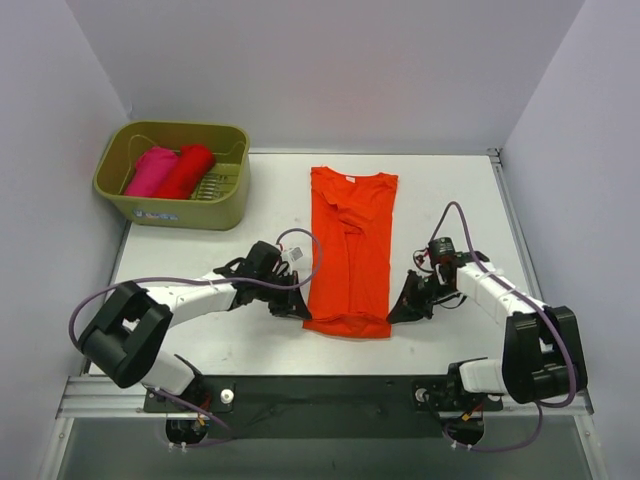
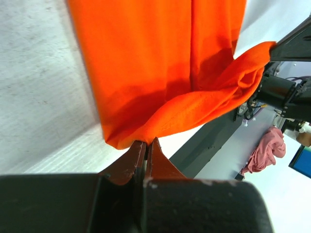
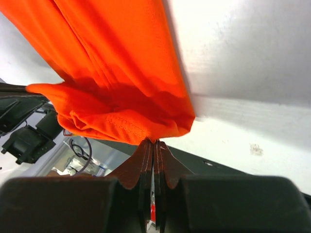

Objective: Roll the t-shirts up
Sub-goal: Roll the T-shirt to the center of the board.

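Observation:
An orange-red t-shirt (image 1: 350, 245) lies folded lengthwise into a narrow strip on the white table, collar away from me. My left gripper (image 1: 303, 310) is shut on its near-left hem corner (image 2: 121, 138). At the near-right hem corner (image 3: 160, 133) my right gripper (image 1: 393, 314) is shut on the cloth as well. Between the two grips the hem hangs slightly lifted and bunched (image 3: 97, 121). Two rolled t-shirts, a magenta pink one (image 1: 150, 171) and a deeper red one (image 1: 187, 171), lie side by side in the basket.
The olive-green plastic basket (image 1: 225, 205) stands at the table's back left corner. Pale walls close in on the left, back and right. A dark rail (image 1: 320, 395) runs along the near edge by the arm bases. A pink cloth (image 2: 267, 148) shows off the table.

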{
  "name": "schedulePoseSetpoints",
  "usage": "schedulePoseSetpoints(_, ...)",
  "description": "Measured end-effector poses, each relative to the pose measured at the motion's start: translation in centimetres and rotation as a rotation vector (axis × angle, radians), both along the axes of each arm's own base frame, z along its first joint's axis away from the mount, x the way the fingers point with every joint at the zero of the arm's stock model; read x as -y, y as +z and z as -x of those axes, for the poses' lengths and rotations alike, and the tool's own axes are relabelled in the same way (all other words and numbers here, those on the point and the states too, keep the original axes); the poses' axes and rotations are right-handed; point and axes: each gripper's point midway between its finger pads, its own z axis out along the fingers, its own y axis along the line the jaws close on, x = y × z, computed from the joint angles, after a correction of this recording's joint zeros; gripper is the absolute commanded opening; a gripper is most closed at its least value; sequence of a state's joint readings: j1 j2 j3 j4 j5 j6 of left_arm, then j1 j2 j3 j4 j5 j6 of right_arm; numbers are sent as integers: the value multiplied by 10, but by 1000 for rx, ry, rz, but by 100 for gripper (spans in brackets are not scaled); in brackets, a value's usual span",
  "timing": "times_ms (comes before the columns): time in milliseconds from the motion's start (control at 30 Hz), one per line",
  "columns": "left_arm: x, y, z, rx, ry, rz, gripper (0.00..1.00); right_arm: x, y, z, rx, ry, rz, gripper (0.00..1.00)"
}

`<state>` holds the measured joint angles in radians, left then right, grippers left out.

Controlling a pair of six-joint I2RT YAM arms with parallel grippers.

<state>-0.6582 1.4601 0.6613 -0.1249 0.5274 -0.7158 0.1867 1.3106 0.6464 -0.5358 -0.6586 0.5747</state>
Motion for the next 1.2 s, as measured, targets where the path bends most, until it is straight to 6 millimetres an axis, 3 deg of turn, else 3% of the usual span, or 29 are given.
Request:
schedulePoseSetpoints(167, -3, -6, -1, -17, 9, -16, 2, -1, -4, -6, 0, -4, -4, 0)
schedulePoseSetpoints(267, -4, -7, -2, -17, 15, -21, 27, -1, -7, -7, -9, -5, -2, 3)
schedulePoseSetpoints(300, -5, -8, -3, -18, 19, -23, 36, -1, -8, -7, -10, -5, -2, 17)
schedulePoseSetpoints(367, -7, -8, -8, -19, 31, -28, 42, -1, -9, -8, -11, -6, -2, 31)
schedulePoseSetpoints(400, -9, -7, -10, -16, 33, -32, 46, 0, -8, -9, -12, -13, -4, 43)
schedulePoseSetpoints(467, -11, -3, -16, -6, 34, -41, 48, 4, -4, -16, 3, -27, -6, 45)
schedulePoseSetpoints(567, -13, 11, -29, 49, 15, -52, 52, 12, 12, -40, 88, -45, -8, 45)
schedulePoseSetpoints(667, -13, 35, -40, 181, -46, -53, 53, 21, 41, -67, 260, -13, -1, 47)
schedulePoseSetpoints(800, -8, 64, -35, 481, -226, -69, 60, 24, 72, -75, 551, 178, 75, 48)
schedulePoseSetpoints(833, -3, 71, -28, 581, -297, -65, 84, 22, 79, -73, 638, 253, 103, 50)
schedulePoseSetpoints(867, 2, 76, -16, 684, -373, -53, 97, 18, 87, -70, 741, 342, 126, 50)
schedulePoseSetpoints(900, 5, 78, -4, 783, -456, -43, 97, 17, 94, -67, 848, 419, 161, 51)
schedulePoseSetpoints(967, 9, 74, 18, 933, -594, -24, 97, 17, 101, -59, 1010, 539, 229, 51)
schedulePoseSetpoints(1033, 8, 58, 25, 1053, -698, -40, 97, 26, 105, -56, 1108, 598, 308, 51)
schedulePoseSetpoints(1200, 4, 14, 35, 1274, -899, -122, 97, 50, 96, -61, 1124, 651, 463, 51)
